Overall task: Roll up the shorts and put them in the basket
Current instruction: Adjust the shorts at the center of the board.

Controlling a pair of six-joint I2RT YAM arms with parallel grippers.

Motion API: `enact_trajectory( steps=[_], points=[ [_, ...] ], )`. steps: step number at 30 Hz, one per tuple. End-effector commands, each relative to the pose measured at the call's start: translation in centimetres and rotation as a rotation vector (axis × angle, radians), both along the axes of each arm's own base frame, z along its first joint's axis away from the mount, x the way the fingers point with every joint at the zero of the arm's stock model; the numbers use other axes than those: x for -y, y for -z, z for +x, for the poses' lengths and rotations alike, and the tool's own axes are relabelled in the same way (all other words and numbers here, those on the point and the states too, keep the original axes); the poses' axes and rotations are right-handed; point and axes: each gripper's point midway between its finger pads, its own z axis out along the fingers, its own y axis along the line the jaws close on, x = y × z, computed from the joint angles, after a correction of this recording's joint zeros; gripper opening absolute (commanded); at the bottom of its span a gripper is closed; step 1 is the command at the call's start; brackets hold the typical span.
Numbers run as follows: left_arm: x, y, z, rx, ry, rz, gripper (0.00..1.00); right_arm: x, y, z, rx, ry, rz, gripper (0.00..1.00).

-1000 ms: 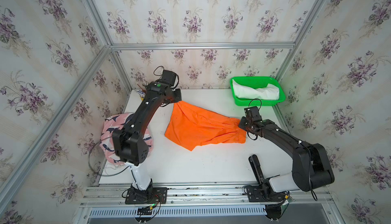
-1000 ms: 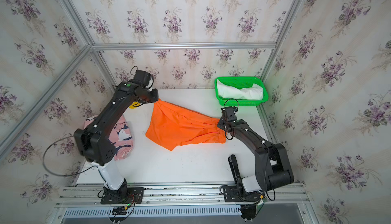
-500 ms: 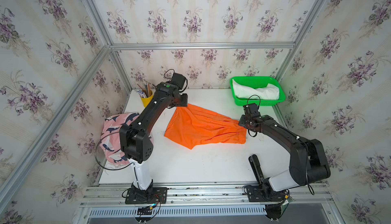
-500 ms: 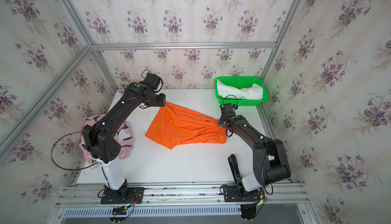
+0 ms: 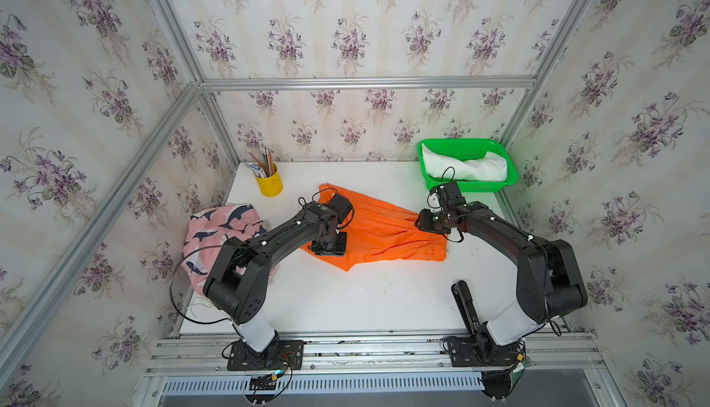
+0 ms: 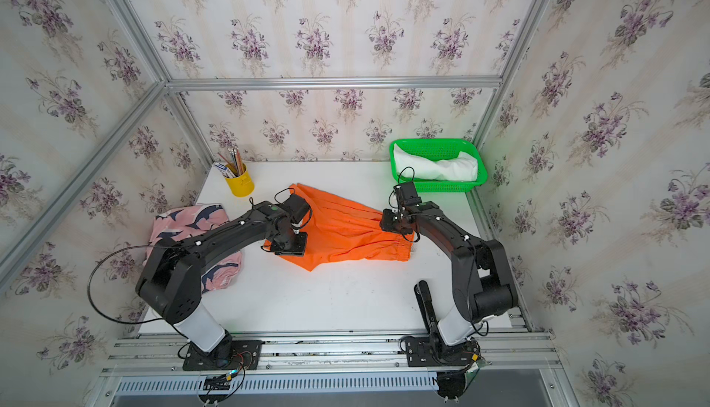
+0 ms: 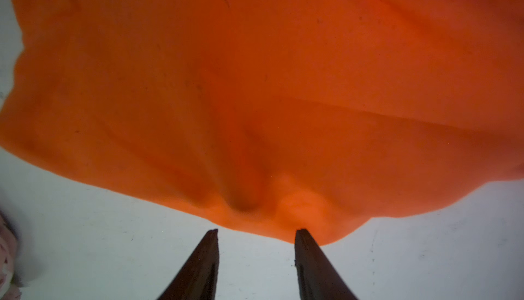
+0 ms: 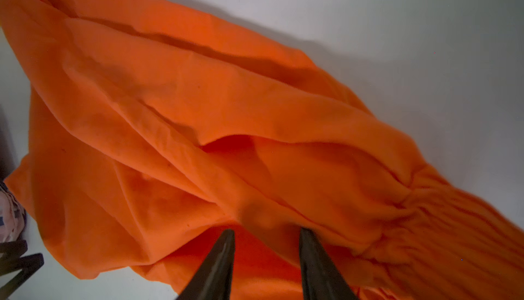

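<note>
1. Your left gripper (image 7: 256,232) has its jaws parted with nothing between them. One fingertip (image 7: 304,237) just meets the hem of the bright orange soft cloth shorts (image 5: 384,232).
2. Your right gripper (image 8: 266,233) is also parted. It hovers over the same garment near the gathered elastic waistband (image 8: 453,227) and pinches no fold that I can see.
3. The orange shorts lie spread and creased on the white tabletop (image 5: 345,301) between the two arms, not yet rolled.
4. Expect them to be light, limp and a little slippery on the smooth surface, so they will bunch rather than push. I would take hold at both corners of one straight edge. The waistband looks thicker and should give more to grip. Then turn that edge over itself evenly.
5. The pink shorts with navy-and-white shark print (image 5: 215,228) are heaped at the table's left edge. The plain white shorts (image 5: 461,166) lie in the green plastic mesh basket (image 5: 461,141) at the far right corner.
6. A yellow cup of pencils (image 5: 270,186) stands at the far left. No brand, label or writing is readable, and the print on a small carton in the cup is too small to make out.
</note>
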Motion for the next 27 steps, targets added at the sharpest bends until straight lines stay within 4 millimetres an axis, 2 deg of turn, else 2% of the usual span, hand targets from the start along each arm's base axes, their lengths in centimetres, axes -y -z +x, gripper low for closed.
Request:
enact_trajectory(
  steps=[1, 6, 10, 13, 15, 18, 20, 22, 23, 25, 27],
  points=[
    [-0.7, 1.5, 2.0, 0.016, -0.027, 0.014, 0.48, 0.6, 2.1, -3.0, -0.091, 0.016, 0.001, 0.42],
    [-1.9, 3.1, 5.3, -0.010, -0.039, 0.027, 0.47, 0.3, 4.1, -7.8, -0.163, 0.032, 0.030, 0.42],
    [-1.6, 3.9, 9.2, -0.026, -0.030, 0.019, 0.47, -2.7, 4.3, -11.7, -0.196, -0.005, 0.099, 0.42],
    [-0.2, 4.2, 12.3, -0.030, -0.011, -0.004, 0.47, -7.5, 3.9, -14.2, -0.204, -0.092, 0.150, 0.44],
    [0.6, 4.7, 14.0, -0.032, -0.002, -0.012, 0.47, -11.6, 3.7, -15.5, -0.216, -0.166, 0.204, 0.44],
    [2.3, 4.5, 16.4, -0.010, 0.012, -0.058, 0.46, -18.7, 3.1, -17.1, -0.234, -0.334, 0.264, 0.44],
    [3.1, 3.4, 17.6, 0.024, 0.015, -0.092, 0.45, -23.1, 2.0, -17.7, -0.234, -0.428, 0.319, 0.43],
    [3.2, 1.5, 18.1, 0.063, 0.016, -0.098, 0.46, -25.5, 0.0, -17.0, -0.192, -0.454, 0.357, 0.43],
    [3.0, 0.1, 18.1, 0.089, 0.018, -0.095, 0.47, -25.9, -1.2, -16.5, -0.165, -0.457, 0.368, 0.44],
    [2.3, -2.9, 17.8, 0.149, 0.019, -0.092, 0.48, -25.6, -3.4, -15.6, -0.099, -0.448, 0.345, 0.45],
    [1.5, -5.9, 16.7, 0.199, 0.019, -0.091, 0.50, -23.8, -4.6, -14.8, -0.044, -0.422, 0.278, 0.48]
  ],
)
